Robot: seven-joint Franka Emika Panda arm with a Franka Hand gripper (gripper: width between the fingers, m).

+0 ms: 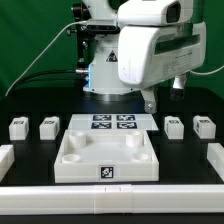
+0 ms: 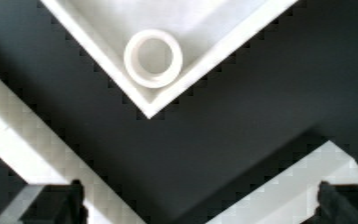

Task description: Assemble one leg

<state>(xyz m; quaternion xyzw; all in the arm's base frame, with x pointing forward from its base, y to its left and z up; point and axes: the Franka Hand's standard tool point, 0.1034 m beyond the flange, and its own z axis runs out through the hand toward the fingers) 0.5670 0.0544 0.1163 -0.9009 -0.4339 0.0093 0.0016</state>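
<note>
Four small white legs with marker tags stand in a row on the black table: two at the exterior view's left [image 1: 18, 127] [image 1: 48, 126] and two at its right [image 1: 174, 125] [image 1: 204, 126]. The large white tray-like piece [image 1: 82, 160] with round corner sockets lies in the front middle. My gripper [image 1: 149, 101] hangs above the table behind the tray's far right corner, apart from every leg. In the wrist view the gripper [image 2: 197, 196] is open and empty, its dark fingers [image 2: 51, 205] wide apart. One tray corner with a round socket [image 2: 153, 57] shows there; no leg does.
The marker board [image 1: 112, 123] lies flat behind the tray. White rails border the table at the exterior view's left [image 1: 5, 157], right [image 1: 216, 157] and front [image 1: 110, 196]. White strips [image 2: 25, 140] cross the wrist view. The arm's base stands at the back.
</note>
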